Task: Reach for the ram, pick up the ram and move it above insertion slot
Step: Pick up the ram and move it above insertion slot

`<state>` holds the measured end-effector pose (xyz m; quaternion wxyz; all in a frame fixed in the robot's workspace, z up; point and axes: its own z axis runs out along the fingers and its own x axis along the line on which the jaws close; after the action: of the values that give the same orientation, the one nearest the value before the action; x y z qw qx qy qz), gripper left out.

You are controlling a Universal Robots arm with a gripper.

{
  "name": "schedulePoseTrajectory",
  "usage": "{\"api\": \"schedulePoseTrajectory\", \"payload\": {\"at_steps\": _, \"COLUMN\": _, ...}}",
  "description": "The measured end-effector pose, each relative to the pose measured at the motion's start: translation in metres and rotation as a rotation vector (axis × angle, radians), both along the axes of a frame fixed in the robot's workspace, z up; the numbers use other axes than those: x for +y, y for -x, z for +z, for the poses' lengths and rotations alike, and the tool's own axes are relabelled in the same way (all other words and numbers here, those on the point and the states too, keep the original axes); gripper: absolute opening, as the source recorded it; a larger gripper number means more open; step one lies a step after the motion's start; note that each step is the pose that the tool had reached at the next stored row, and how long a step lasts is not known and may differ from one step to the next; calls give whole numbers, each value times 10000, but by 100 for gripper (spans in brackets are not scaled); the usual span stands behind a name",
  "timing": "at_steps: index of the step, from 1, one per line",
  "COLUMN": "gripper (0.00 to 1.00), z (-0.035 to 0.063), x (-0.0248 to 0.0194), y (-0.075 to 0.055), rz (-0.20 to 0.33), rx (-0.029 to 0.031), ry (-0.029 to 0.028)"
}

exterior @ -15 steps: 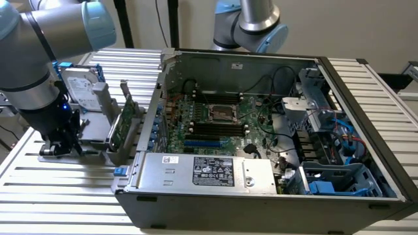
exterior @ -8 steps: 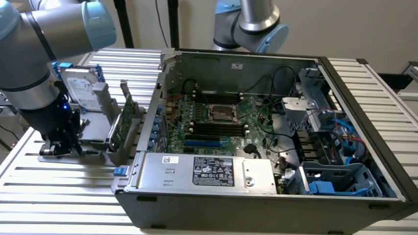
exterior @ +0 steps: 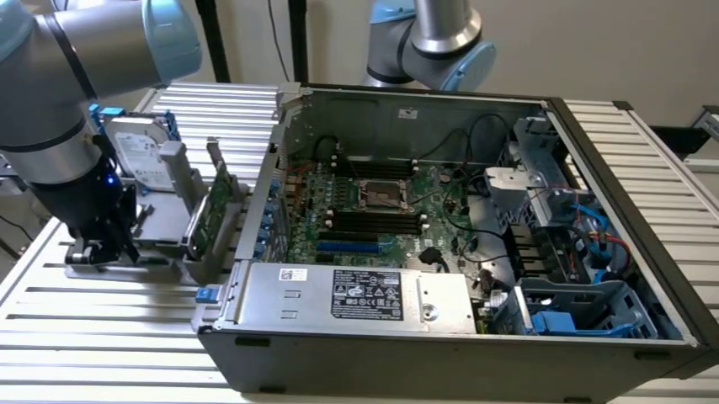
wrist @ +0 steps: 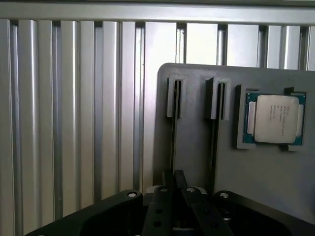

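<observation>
The ram (wrist: 173, 132) stands on its long edge in a narrow groove of the grey holder (wrist: 197, 128), seen from straight above as a thin dark strip. Its colour and chips cannot be made out from this angle. One end sits in a raised end clip of the holder, and the other end runs under the end effector (wrist: 173, 178). The holder lies flat on the ribbed bench (wrist: 74, 123), near its edge at the exterior view's left. The insertion slot (exterior: 376, 220) is one of several long black slots lying side by side on the green motherboard (exterior: 440, 189), well apart from the ram.
</observation>
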<state>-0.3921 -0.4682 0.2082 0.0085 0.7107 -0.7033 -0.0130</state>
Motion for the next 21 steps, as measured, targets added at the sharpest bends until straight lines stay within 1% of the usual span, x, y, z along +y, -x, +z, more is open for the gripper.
{"api": "schedulePoseTrajectory", "payload": {"at_steps": 3, "gripper": 13, "z": 76, "x": 0, "y": -10, "rz": -3, "rx": 76, "ry": 2}}
{"api": "schedulePoseTrajectory", "payload": {"at_steps": 6, "gripper": 13, "z": 191, "x": 1, "y": -22, "rz": -4, "rx": 102, "ry": 1}}
{"api": "schedulePoseTrajectory", "payload": {"at_steps": 15, "gripper": 13, "z": 600, "x": 1, "y": -72, "rz": -4, "rx": 108, "ry": 2}}
{"api": "schedulePoseTrajectory", "payload": {"at_steps": 18, "gripper": 13, "z": 736, "x": 1, "y": -122, "rz": -3, "rx": 110, "ry": 3}}
{"api": "schedulePoseTrajectory", "payload": {"at_steps": 21, "gripper": 13, "z": 872, "x": 2, "y": -226, "rz": -5, "rx": 108, "ry": 2}}
